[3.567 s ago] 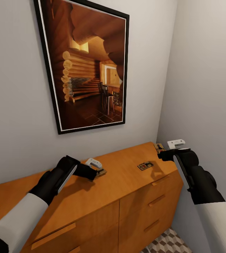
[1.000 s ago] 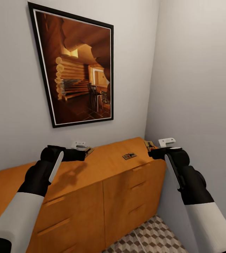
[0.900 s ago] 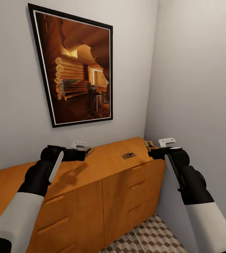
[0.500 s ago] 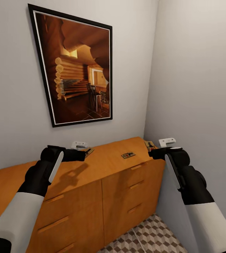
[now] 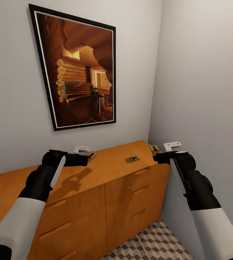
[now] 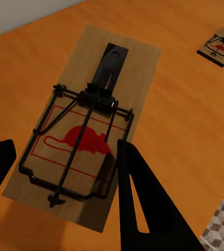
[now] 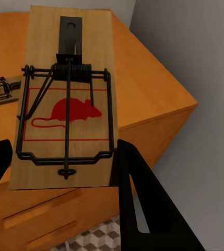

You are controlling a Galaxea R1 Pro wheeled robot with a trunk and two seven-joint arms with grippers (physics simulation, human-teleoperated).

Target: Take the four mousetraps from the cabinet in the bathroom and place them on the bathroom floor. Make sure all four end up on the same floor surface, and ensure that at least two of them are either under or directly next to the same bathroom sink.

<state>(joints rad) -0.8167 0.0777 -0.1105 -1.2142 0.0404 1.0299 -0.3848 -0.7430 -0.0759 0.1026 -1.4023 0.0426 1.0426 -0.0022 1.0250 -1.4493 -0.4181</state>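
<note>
Each gripper, left [image 5: 84, 158] and right [image 5: 157, 157], is clamped on a trap [image 6: 83, 133] [image 7: 67, 102] above the dresser [image 5: 113, 173]. A third trap [image 5: 132, 159] lies there (nothing seen on the floor [image 5: 156, 242] yet).

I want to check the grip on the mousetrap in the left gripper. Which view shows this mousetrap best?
The left wrist view: the mousetrap lies large between the left gripper fingers, its spring and red mouse print clear. The head view shows it tiny at the fingertips.

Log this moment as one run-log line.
left gripper: shut on mousetrap | right gripper: shut on second mousetrap | third mousetrap: on orange dresser
</note>
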